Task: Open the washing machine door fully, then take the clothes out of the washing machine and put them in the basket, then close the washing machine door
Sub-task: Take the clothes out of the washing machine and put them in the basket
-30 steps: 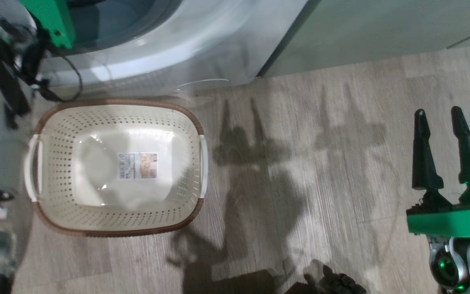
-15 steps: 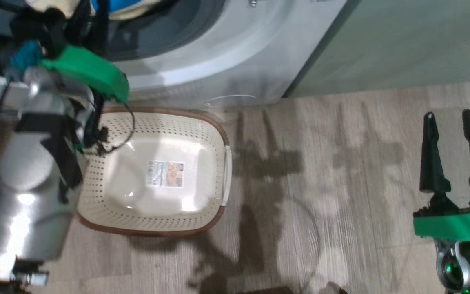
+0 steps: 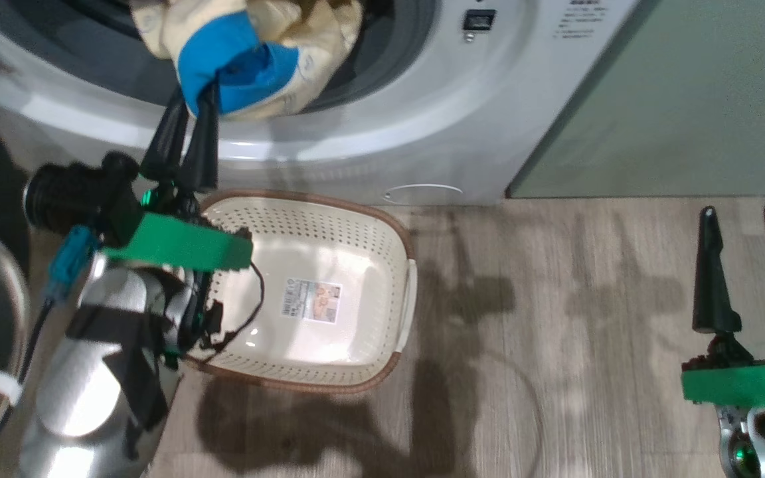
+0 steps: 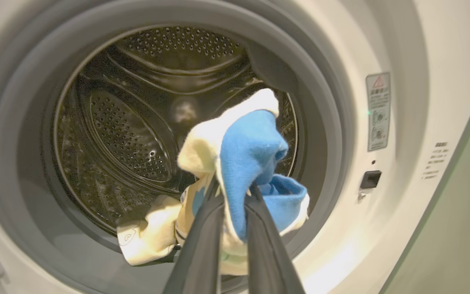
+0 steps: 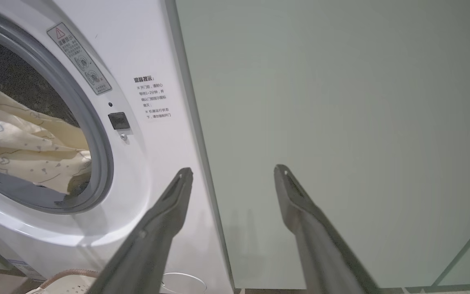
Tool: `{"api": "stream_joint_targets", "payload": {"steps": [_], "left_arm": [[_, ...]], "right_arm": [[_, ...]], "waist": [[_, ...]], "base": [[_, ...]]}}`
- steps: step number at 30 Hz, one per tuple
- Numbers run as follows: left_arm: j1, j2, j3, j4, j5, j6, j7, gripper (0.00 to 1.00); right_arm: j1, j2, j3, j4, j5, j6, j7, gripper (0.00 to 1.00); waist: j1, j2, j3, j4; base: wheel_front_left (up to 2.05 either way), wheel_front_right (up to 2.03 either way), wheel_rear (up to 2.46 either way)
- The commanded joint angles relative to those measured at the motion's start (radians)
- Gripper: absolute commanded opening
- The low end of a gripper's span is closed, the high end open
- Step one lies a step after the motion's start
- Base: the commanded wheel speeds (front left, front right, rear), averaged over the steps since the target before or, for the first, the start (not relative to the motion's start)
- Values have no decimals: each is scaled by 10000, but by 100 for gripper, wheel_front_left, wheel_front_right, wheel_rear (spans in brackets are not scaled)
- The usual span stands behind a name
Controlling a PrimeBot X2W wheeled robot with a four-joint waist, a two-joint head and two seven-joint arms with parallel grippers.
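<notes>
One bundle of clothes (image 4: 202, 151): likely soft, light, limp. Blue fold (image 4: 251, 151) clamped by left gripper (image 4: 235, 192); right gripper (image 3: 740, 212) spread wide, empty.

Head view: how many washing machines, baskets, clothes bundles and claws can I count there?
Washing machine: 1
Basket: 1
Clothes bundle: 1
Claws: 2, left claw and right claw
Total: 5
</notes>
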Motion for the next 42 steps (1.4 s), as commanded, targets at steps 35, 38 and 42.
{"api": "stream_joint_targets", "payload": {"steps": [35,38,42], "left_arm": [[1591,-843,-355,3792,-746,-854,-226,0],[469,-1016,-337,5812,-747,-1226,-229,0],[-387,-1147,-438,7527,-743,-1507,-230,0]], "right_arm": [[160,-81,296,-382,54,44,-94,100],[-19,-81,349,-405,116,44,-94,100],[-146,-81,306,-416,187,44,-94,100]], "waist": [[1,-1,-149,422],[1,-1,140,231],[1,-1,412,71]], "base": [[0,0,0],[0,0,0],[0,0,0]]}}
